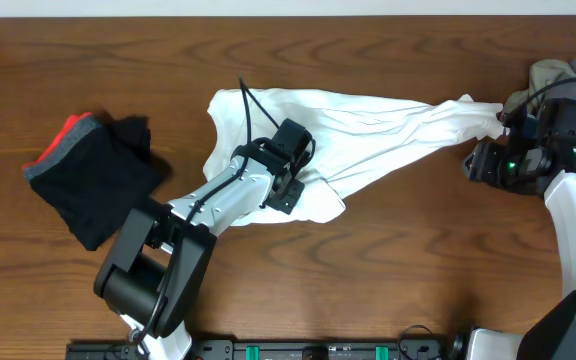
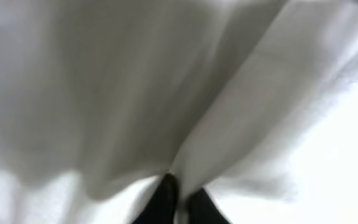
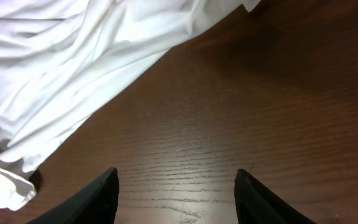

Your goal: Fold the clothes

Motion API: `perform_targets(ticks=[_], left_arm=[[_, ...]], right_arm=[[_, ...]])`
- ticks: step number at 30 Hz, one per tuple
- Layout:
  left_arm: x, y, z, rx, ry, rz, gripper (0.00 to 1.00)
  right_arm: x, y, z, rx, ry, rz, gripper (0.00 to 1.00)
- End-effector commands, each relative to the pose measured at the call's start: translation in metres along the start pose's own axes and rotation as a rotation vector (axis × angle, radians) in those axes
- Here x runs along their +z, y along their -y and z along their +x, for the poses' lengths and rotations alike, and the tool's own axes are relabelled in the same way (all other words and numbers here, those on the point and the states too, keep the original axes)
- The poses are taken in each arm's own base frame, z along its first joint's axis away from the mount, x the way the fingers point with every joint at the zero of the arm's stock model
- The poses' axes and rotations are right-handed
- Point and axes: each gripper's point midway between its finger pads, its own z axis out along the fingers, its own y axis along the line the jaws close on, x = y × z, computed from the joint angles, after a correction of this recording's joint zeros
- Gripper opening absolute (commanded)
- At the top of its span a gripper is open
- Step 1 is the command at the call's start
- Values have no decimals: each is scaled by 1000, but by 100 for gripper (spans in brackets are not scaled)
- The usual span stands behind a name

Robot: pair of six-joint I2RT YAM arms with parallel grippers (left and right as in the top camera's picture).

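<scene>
White fabric fills the left wrist view, and at its lower edge the left gripper (image 2: 182,202) shows two dark fingertips (image 2: 161,199) drawn close together with a raised fold of the white garment (image 2: 104,93) pinched between them. From overhead this gripper (image 1: 290,168) sits on the lower middle of the garment, its pale arm running down and left toward the base at the near edge of the table (image 1: 368,270).

The right gripper (image 3: 176,199) has its two dark fingers (image 3: 101,199) spread well apart, with only bare wood grain between them; it grips nothing. In its own view the white garment (image 3: 73,74) lies up and to the left of the fingers, its bunched hem near the left finger but not touching it. Overhead, the right gripper (image 1: 483,160) hangs just below the garment's narrow right end.

The white garment (image 1: 368,125) lies across the middle of the table, broad and rumpled at the left and drawn out into a wrinkled, tapering strip toward the right.

Well apart at the left, a black garment (image 1: 98,180) with a red and grey band along its upper left edge lies in a compact folded shape. At the far right corner a pale grey cloth (image 1: 558,72) sits in a crumpled heap behind the right arm.
</scene>
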Motion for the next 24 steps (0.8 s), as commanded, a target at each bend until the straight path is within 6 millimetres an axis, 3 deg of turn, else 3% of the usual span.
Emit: perform_targets(ticks=[1, 3, 7, 11, 16, 22, 24], left_arm=[[-1, -3, 4, 2, -11, -16, 6], [-10, -4, 6, -2, -13, -16, 6], [-49, -5, 16, -64, -17, -16, 6], [-100, -8, 42, -149, -16, -12, 6], [-144, -10, 68, -177, 15, -10, 6], [-165, -13, 84, -189, 33, -12, 6], [-167, -22, 90, -199, 24, -65, 6]], right_arm=[[-3, -3, -2, -8, 10, 0, 57], [-3, -3, -2, -8, 10, 0, 58], [-3, -3, -1, -7, 9, 0, 57], [-3, 0, -1, -7, 7, 16, 57], [-3, 3, 2, -4, -4, 33, 57], [-3, 9, 4, -2, -12, 70, 59], [-3, 10, 4, -2, -12, 76, 59]])
